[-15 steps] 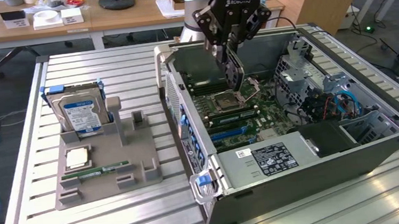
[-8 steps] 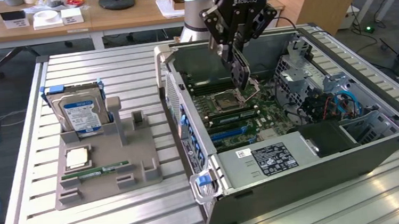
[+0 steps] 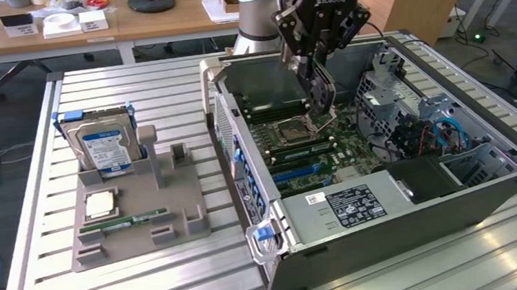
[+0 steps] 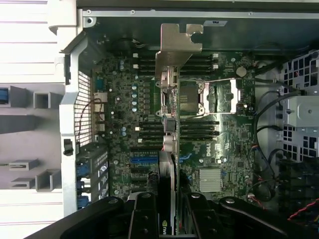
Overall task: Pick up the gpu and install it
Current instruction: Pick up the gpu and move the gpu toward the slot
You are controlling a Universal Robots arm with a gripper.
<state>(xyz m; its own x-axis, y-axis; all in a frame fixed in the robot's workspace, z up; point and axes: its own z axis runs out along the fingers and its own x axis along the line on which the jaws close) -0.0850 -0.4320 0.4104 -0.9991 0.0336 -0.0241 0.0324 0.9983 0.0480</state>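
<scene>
The gpu [image 3: 320,90] hangs upright inside the open computer case [image 3: 412,209], a dark card with its silver bracket [image 4: 177,46] at one end. My gripper [image 3: 313,59] is shut on the card's upper edge. In the wrist view the gpu [image 4: 170,107] appears edge-on between my fingers [image 4: 145,215], above the motherboard [image 4: 227,144]. It hovers over the CPU socket [image 3: 290,130] and the RAM slots, apart from the board. The blue expansion slots [image 3: 298,173] lie nearer the case's front wall.
A grey parts holder [image 3: 136,231] on the slatted metal table [image 3: 116,94] carries a blue-labelled hard drive [image 3: 106,146], a CPU chip [image 3: 100,204] and a green RAM stick [image 3: 121,222]. Drive cages and cables [image 3: 424,132] crowd the case's far side in the exterior view's right.
</scene>
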